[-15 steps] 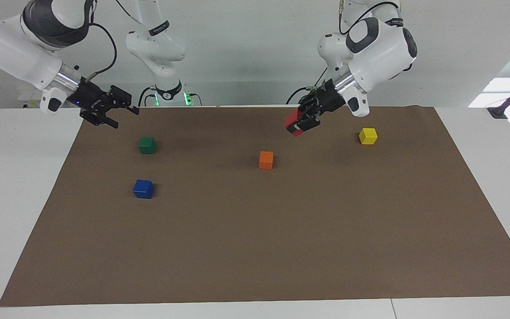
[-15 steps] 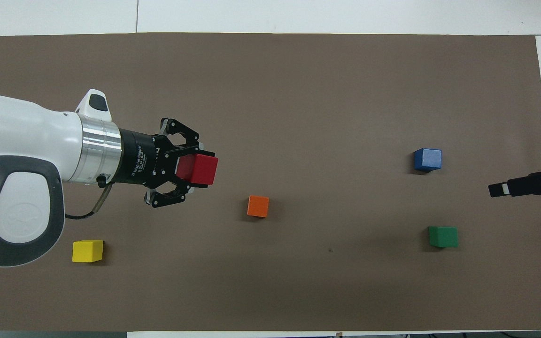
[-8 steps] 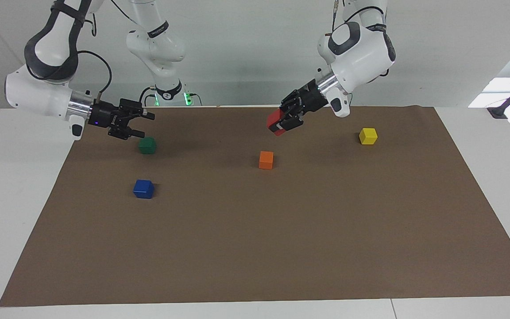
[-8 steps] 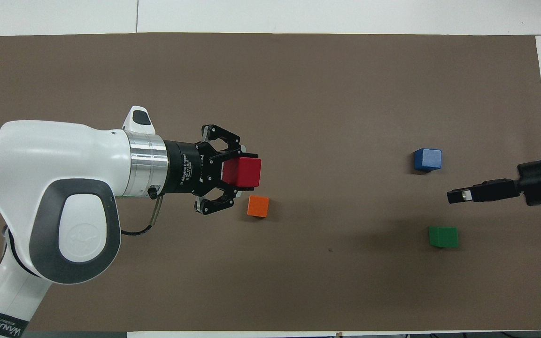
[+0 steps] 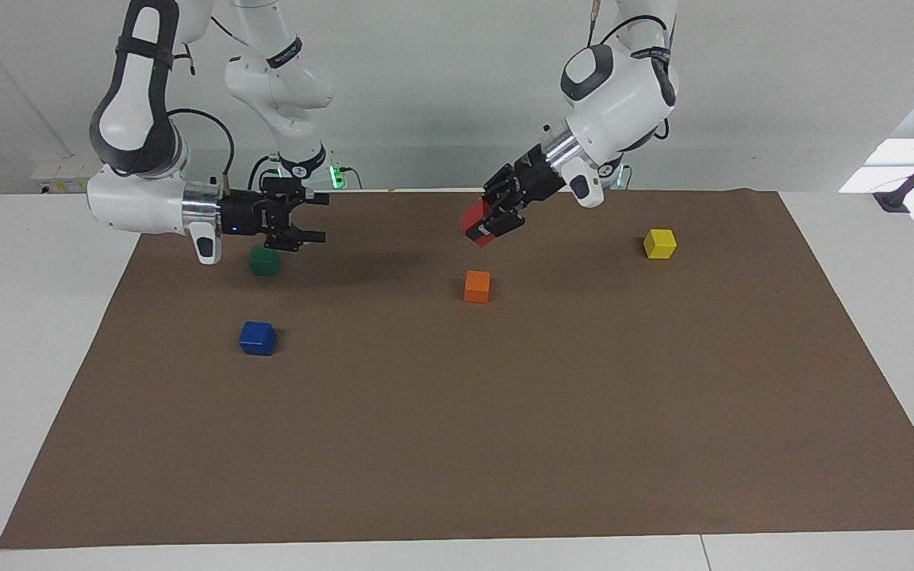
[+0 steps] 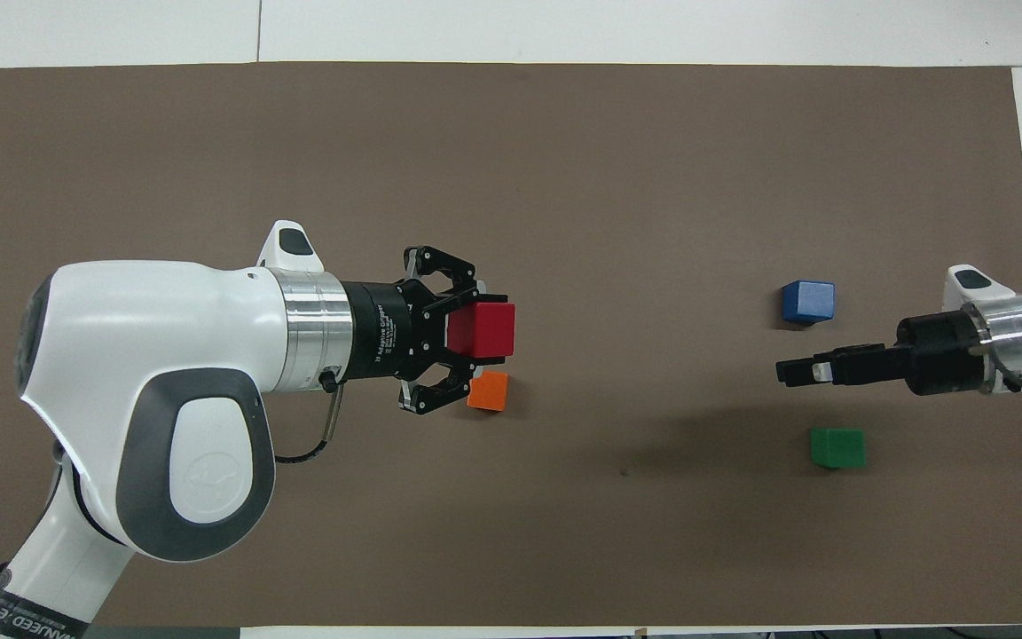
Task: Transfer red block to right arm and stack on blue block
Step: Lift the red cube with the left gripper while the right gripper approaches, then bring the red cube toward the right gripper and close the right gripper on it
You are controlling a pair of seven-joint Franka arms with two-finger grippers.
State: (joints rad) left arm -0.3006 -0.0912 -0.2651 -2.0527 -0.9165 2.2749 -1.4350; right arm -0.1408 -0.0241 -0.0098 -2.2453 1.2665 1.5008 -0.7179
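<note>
**A:** Where's everything sitting?

**B:** Overhead view: left gripper (image 6: 475, 330) is pinching the red block (image 6: 483, 329) in the air over the orange block (image 6: 488, 390). Right gripper (image 6: 797, 371), fingers spread, is moving in from its 3 o'clock, beside the blue block (image 6: 807, 301).

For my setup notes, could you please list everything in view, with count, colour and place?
red block: one, red, held in the air by the left gripper, above the mat near the orange block
orange block: one, orange, mid-mat
blue block: one, dark blue, toward the right arm's end
green block: one, dark green, nearer to the robots than the blue block
yellow block: one, yellow, toward the left arm's end
mat: one, brown, covering the table
table: one, white
left gripper: one, black, fingers shut on the red block
right gripper: one, black, fingers open, in the air beside the green block
</note>
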